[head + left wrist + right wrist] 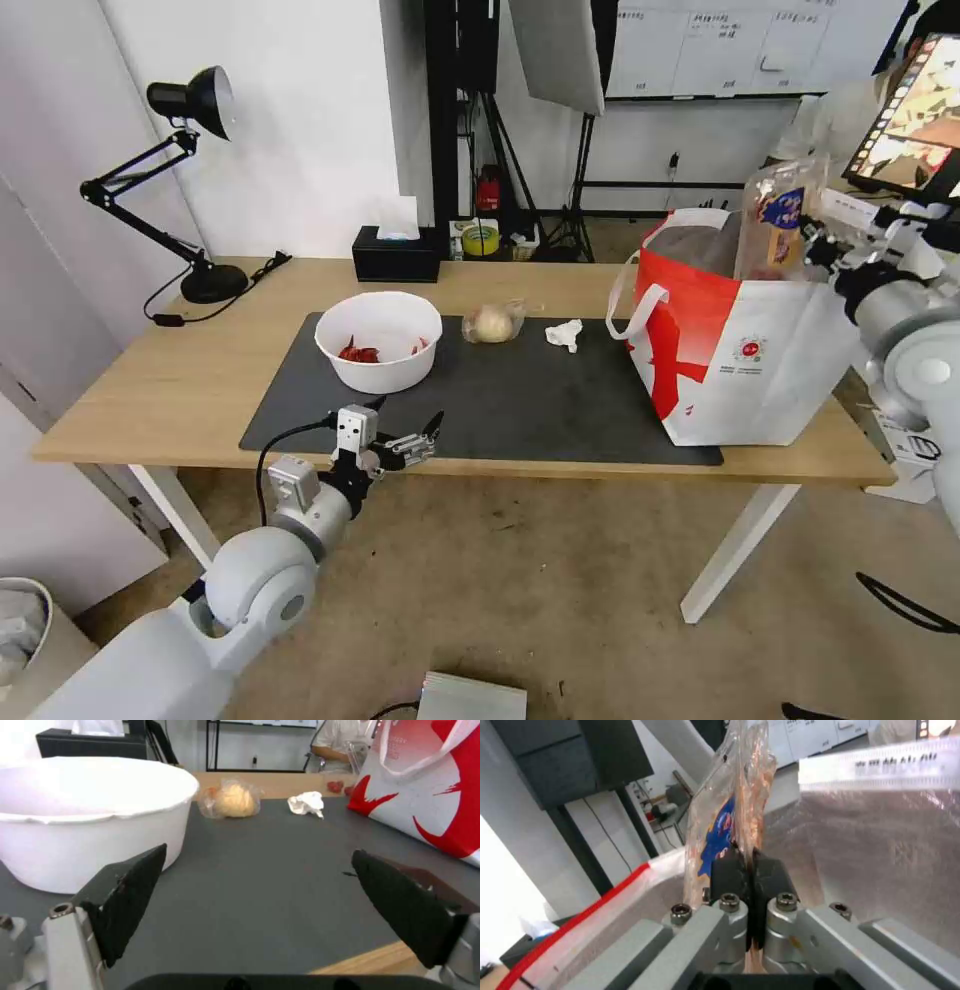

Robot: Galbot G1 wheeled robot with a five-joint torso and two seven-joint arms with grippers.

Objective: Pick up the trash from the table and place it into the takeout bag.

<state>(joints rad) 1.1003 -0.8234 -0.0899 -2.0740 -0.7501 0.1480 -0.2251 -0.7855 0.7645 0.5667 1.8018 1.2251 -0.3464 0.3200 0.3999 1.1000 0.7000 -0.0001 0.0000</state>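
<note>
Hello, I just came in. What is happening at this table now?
The robot is clearing trash into the takeout bag. Its right gripper is shut on a clear plastic wrapper with a blue label, held over the bag's open top. The left gripper hangs open at the mat's near edge, beside the white bowl. The bagged bun and crumpled tissue lie on the mat.

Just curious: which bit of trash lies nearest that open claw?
The white round bowl with red scraps, right beside the open left gripper; bagged bun and crumpled tissue lie farther.

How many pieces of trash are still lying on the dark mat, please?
3: the white bowl on the mat's left part, the bagged bun mid-mat, and the crumpled tissue nearer the takeout bag. None looks hidden.
</note>
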